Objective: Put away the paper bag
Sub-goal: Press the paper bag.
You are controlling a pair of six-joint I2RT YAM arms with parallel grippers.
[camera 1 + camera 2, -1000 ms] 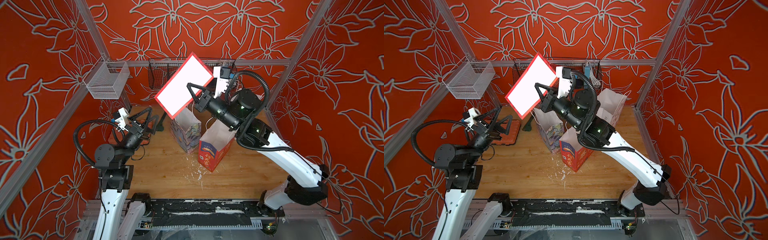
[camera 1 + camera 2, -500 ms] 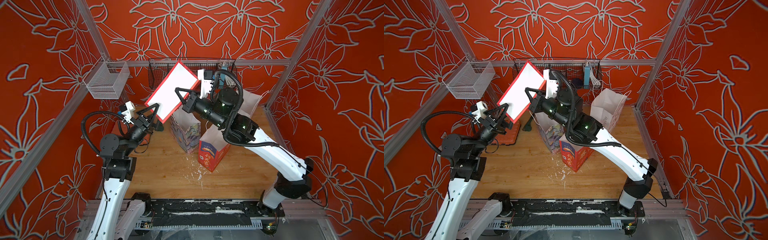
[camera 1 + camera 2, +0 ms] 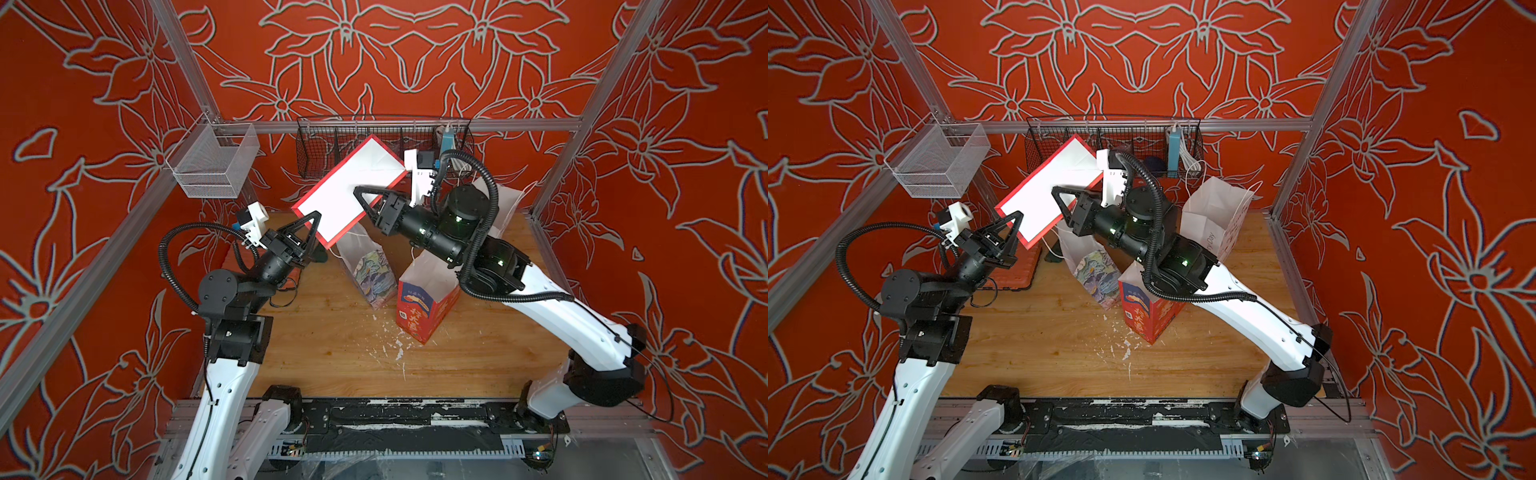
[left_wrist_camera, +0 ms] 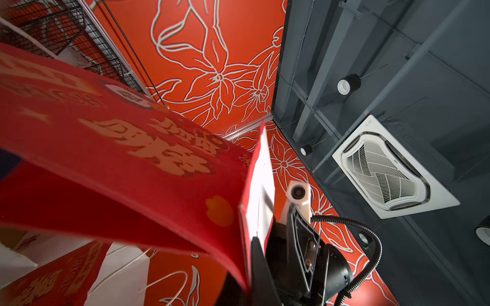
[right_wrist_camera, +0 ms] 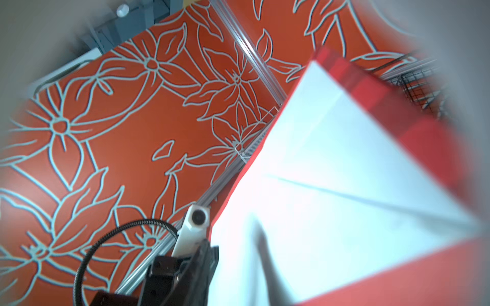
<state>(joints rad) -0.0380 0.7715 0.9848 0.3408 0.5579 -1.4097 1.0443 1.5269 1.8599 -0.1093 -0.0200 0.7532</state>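
Observation:
The flattened paper bag, white-faced with a red rim, hangs tilted in the air in front of the back wall. My left gripper is shut on its lower left corner. In the left wrist view the bag's red printed side runs down into the closed jaws. My right gripper straddles the bag's right edge, one finger over the white face, the other hidden underneath. Its jaws look parted, the upper finger standing off the paper. The right wrist view shows the white face.
A black wire basket hangs on the back rail behind the bag, a silver mesh basket at the left. On the wooden table stand a patterned bag, a red bag and a white bag. Paper scraps litter the boards.
The right arm carried the bag left and lower. The left gripper rose to its lower corner and shut on it. The right jaws have loosened.

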